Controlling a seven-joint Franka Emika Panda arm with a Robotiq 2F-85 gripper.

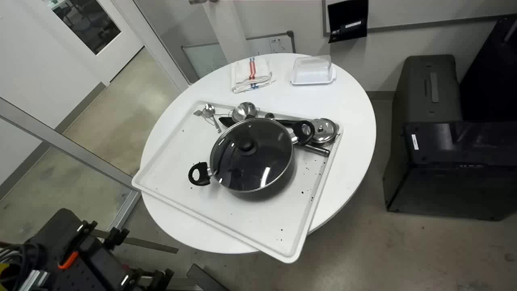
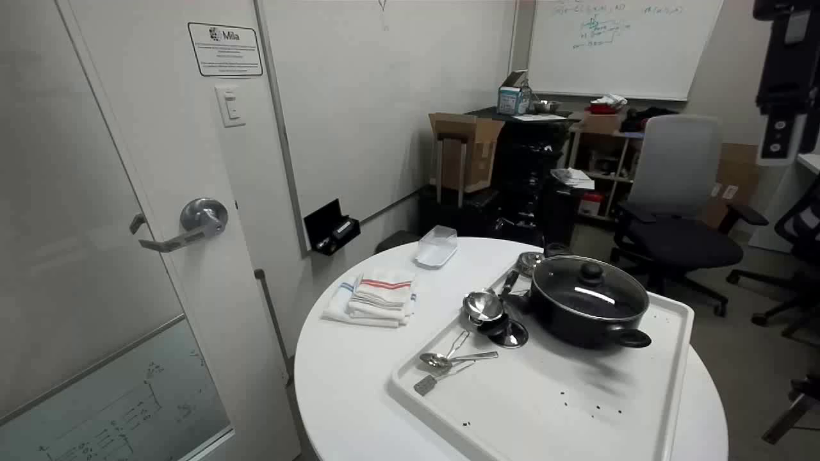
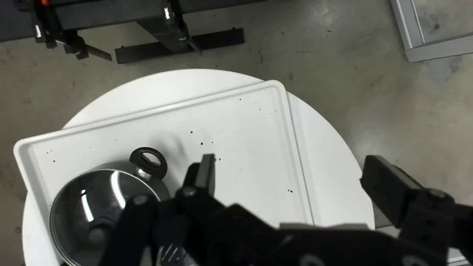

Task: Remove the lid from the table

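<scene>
The round see-through glass lid with a metal rim and dark knob sits on a black two-handled pot. It also shows in an exterior view and at the lower left of the wrist view, partly hidden there by my gripper. The pot stands in a white rectangular tray on the round white table. My gripper is wide open and empty above the tray's right side in the wrist view, apart from the lid. Part of my gripper shows high at the right edge of an exterior view.
Metal utensils, a small metal bowl and a small metal lidded pot lie along the tray's edge by the pot. A folded towel and a clear-covered container stand on the table beyond the tray.
</scene>
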